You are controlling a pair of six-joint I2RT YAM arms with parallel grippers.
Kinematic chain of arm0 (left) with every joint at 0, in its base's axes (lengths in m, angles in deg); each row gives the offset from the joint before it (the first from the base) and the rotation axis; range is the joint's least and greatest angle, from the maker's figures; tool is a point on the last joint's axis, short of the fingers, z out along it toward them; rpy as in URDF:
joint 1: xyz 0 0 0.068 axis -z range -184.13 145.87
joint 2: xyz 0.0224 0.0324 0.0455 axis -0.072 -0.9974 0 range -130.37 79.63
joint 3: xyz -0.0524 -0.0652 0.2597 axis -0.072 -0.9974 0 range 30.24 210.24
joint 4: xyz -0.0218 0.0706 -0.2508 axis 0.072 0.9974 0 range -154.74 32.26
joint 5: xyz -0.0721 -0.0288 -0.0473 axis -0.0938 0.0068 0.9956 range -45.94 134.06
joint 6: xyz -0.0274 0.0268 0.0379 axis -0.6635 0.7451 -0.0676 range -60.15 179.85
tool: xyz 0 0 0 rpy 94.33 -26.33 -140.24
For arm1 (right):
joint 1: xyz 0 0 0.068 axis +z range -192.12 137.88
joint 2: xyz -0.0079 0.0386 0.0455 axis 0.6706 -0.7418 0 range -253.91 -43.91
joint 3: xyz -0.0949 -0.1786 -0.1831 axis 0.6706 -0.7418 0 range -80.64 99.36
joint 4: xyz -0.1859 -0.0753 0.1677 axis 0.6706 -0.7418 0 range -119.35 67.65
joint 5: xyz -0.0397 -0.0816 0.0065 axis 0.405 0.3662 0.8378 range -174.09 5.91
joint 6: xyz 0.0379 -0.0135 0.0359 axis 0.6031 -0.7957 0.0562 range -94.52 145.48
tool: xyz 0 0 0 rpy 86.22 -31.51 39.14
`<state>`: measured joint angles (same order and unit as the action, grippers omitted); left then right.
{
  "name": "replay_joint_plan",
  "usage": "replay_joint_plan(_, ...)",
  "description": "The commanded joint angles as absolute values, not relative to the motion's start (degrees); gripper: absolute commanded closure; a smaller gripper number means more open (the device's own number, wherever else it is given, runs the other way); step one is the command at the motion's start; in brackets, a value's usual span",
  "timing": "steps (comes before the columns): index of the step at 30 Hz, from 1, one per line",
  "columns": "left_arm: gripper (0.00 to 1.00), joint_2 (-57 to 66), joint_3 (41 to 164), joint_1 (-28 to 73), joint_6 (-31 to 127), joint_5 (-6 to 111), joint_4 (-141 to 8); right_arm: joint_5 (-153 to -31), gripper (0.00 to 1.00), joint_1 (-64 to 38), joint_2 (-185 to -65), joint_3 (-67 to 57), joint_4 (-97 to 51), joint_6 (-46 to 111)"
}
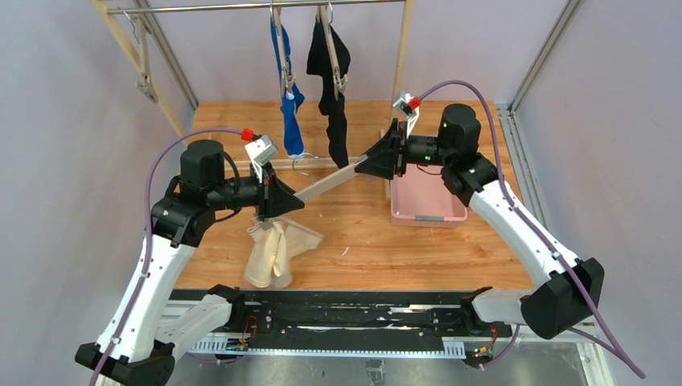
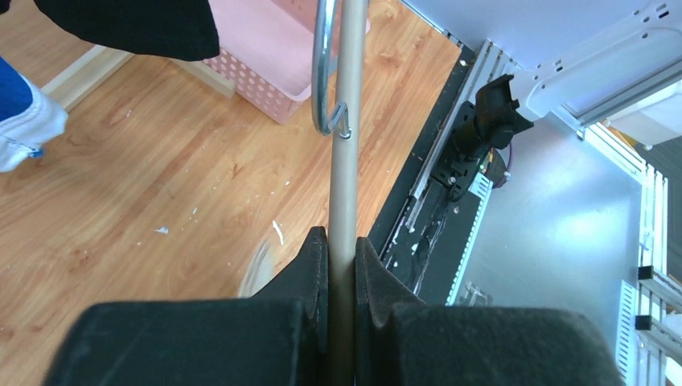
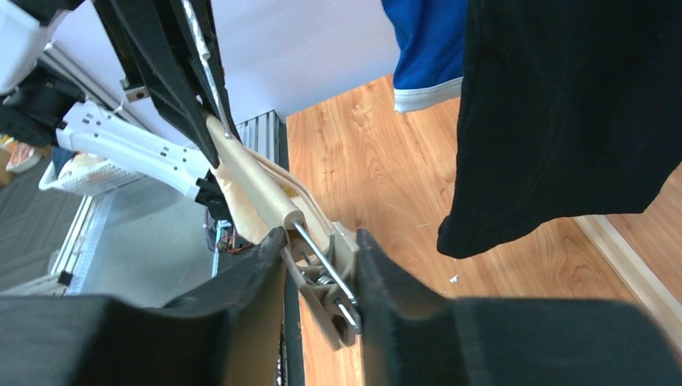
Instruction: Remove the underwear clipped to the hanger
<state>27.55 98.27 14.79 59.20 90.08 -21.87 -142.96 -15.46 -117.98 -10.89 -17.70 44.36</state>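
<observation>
We see the cream-beige underwear (image 1: pixel 269 253) hanging bunched from the left, lower end of the beige hanger (image 1: pixel 330 178), which slants up to the right above the tabletop; its cloth sags down and spreads a little to the right. The blue underwear (image 1: pixel 288 96), with white trim at the bottom, and the plain black underwear (image 1: pixel 330 72) hang side by side at the back, long and narrow.

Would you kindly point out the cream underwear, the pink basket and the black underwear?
cream underwear (image 1: pixel 269 257), top view, cloth's middle
pink basket (image 1: pixel 430 197), top view, bare floor
black underwear (image 3: pixel 563 104), right wrist view, cloth's middle
</observation>
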Motion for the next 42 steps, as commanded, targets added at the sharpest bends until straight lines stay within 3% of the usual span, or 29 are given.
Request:
replay_joint_plan(1,1.00,26.63,98.93,15.55,57.48,89.44,-25.77,-134.86,0.62,-13.81,-115.20,-11.44,-16.55,44.59)
replay_joint_plan(5,1.00,26.88,101.49,15.55,57.43,89.23,-25.76,-120.66,0.57,-13.82,-111.44,-14.68,-16.62,44.70)
replay_joint_plan(9,1.00,27.43,103.23,15.51,56.48,88.97,-27.23,-111.03,0.23,-13.82,-105.15,-20.57,-12.29,47.14)
replay_joint_plan(10,1.00,27.61,103.27,15.49,56.12,89.10,-27.98,-109.95,0.21,-13.82,-103.81,-21.73,-11.43,47.45)
replay_joint_plan(16,1.00,28.16,102.15,15.53,50.02,92.38,-36.17,-110.07,0.20,-13.86,-100.02,-26.41,-4.13,52.98)
replay_joint_plan(27,1.00,28.18,96.54,15.76,37.72,91.65,-57.57,-118.87,0.21,-8.82,-107.01,-28.68,17.40,64.93)
replay_joint_plan(42,1.00,25.23,92.47,18.84,33.41,88.66,-66.06,-120.17,0.23,-5.22,-115.19,-25.69,33.83,69.74)
